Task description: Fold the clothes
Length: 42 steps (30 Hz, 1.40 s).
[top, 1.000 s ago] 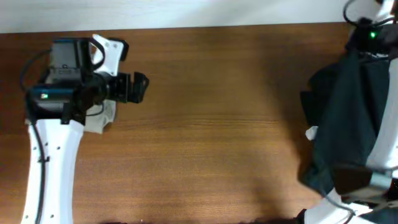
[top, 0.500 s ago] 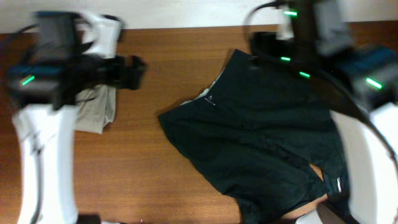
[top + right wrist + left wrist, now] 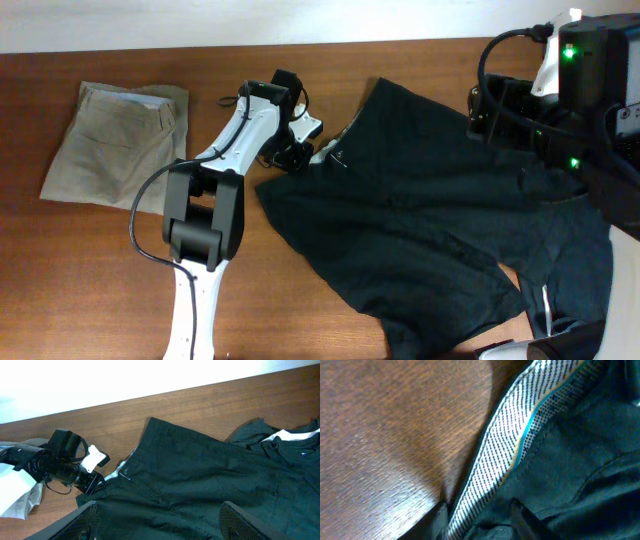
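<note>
A black garment (image 3: 420, 230) lies spread and rumpled over the middle and right of the wooden table. A small white logo (image 3: 338, 160) shows near its left edge. My left gripper (image 3: 296, 152) is at that edge. In the left wrist view the left gripper (image 3: 480, 522) has a finger on each side of the white dotted waistband lining (image 3: 510, 430), closing on the fabric. My right gripper (image 3: 160, 522) hangs open, high above the black garment (image 3: 200, 475), with nothing in it. More black clothes with white trim (image 3: 290, 435) lie at the right.
A folded khaki garment (image 3: 115, 145) lies at the table's far left. The white left arm (image 3: 200, 280) stretches from the front edge to the garment. The right arm's body (image 3: 580, 90) stands at the back right. The table's far edge (image 3: 300, 45) meets a white wall.
The black garment has come from the right side onto the table's middle. My right gripper opened and let it go. My left arm swung right to its edge and is closing on the waistband.
</note>
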{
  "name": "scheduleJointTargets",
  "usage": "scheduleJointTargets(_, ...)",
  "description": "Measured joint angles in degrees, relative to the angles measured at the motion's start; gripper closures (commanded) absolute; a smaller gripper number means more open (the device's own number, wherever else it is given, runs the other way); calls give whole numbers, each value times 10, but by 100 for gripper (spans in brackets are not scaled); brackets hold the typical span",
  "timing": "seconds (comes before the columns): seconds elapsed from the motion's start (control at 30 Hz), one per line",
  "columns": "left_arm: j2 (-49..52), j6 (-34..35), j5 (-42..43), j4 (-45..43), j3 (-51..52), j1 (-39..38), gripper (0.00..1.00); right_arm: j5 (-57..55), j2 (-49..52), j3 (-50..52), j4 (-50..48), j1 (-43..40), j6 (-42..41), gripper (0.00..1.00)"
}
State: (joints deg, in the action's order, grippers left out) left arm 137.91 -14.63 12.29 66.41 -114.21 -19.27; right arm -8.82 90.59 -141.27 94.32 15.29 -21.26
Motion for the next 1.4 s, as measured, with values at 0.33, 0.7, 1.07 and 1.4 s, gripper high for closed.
scheduleJointTargets(0.33, 5, 92, -165, 125, -4, 224, 100, -10, 23, 6, 18, 0, 0, 18)
scheduleJointTargets(0.7, -216, 41, 20, 79, 0, 224, 54, 149, 500, 10, -44, -195, 37, 49)
scheduleJointTargets(1.07, -216, 7, -5, 58, 0, 153, 50, 287, 625, 10, -315, -252, 19, 92)
scheduleJointTargets(1.4, -219, 5, -40, 111, -5, 153, 37, 433, 519, -353, 24, -345, 156, 40)
